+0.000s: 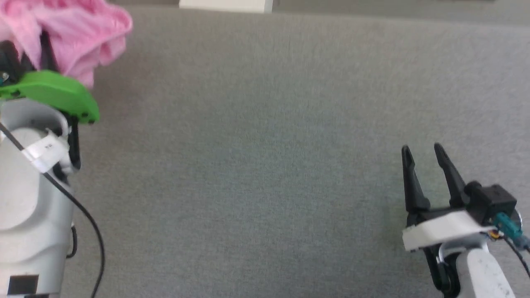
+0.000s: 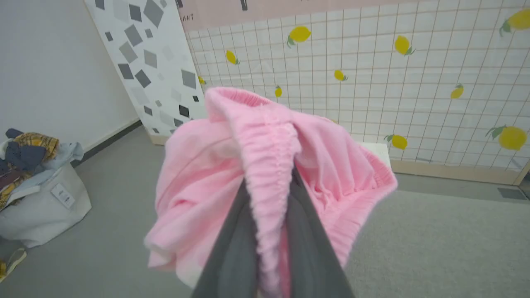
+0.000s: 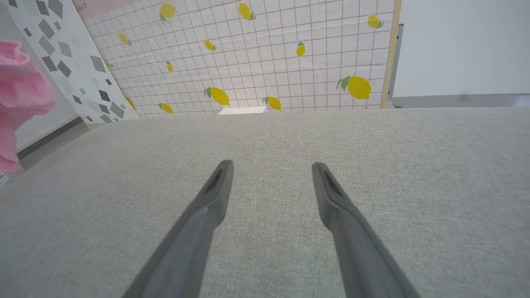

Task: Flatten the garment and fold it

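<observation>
The light pink garment (image 1: 78, 37) hangs bunched at the upper left of the head view, held up off the grey table (image 1: 265, 165). My left gripper (image 2: 269, 186) is shut on its ruffled elastic waistband (image 2: 269, 136), and the fabric drapes over both dark fingers. From the right wrist, the garment (image 3: 18, 99) shows as a pink lump at the left edge. My right gripper (image 1: 422, 151) hovers low over the table at the lower right, open, nothing between its fingers (image 3: 217, 182). The white label is hidden.
A white laundry bag (image 2: 41, 203) full of mixed clothes stands on the floor to the left. A lemon-patterned grid panel (image 3: 256, 54) and a grey-speckled board (image 2: 145, 54) stand behind the table. A small white block (image 3: 242, 110) sits at the far table edge.
</observation>
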Controlling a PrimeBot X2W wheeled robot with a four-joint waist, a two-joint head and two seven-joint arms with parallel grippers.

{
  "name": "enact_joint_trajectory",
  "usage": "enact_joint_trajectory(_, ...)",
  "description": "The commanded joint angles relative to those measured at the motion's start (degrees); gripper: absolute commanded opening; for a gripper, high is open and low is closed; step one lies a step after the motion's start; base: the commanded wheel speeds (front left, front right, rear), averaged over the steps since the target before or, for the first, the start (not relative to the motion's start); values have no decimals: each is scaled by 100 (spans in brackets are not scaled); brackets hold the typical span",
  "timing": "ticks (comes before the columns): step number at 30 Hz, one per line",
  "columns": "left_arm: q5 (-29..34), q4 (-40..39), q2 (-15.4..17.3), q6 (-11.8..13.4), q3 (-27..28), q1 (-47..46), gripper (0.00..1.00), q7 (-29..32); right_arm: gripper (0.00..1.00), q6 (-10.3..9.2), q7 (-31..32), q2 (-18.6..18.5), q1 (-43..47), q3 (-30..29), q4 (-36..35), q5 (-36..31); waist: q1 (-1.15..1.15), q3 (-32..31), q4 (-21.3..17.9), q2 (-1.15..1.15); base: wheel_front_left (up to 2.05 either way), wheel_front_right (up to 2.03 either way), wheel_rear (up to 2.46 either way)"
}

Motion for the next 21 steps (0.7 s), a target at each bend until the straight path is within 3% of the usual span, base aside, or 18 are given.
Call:
enact_joint_trajectory(1,80,-74,-58,-39,-74,-165,0,-260,100,-9,-39,-1,119,-12,47,63,0,-1005,-69,0,0,0,0)
enact_joint_trajectory(9,110,-255,-648,-356,-587,-592,0,-1009,100,-9,-24,-1,445,-3,156,141,0,-1576,-853,0,0,0,0)
enact_joint_trajectory(17,-294,-57,-1623,-944,-1429,-521,0,-826,100,-9,85,-1,528,-61,-10,98,0,-1621,-1740,0,0,0,0)
enact_joint_trajectory(21,-549,494,-1902,-1234,-1954,-188,0,-474,100,-9,130,-1,545,-77,-66,109,0,-1586,-2164,0,0,0,0)
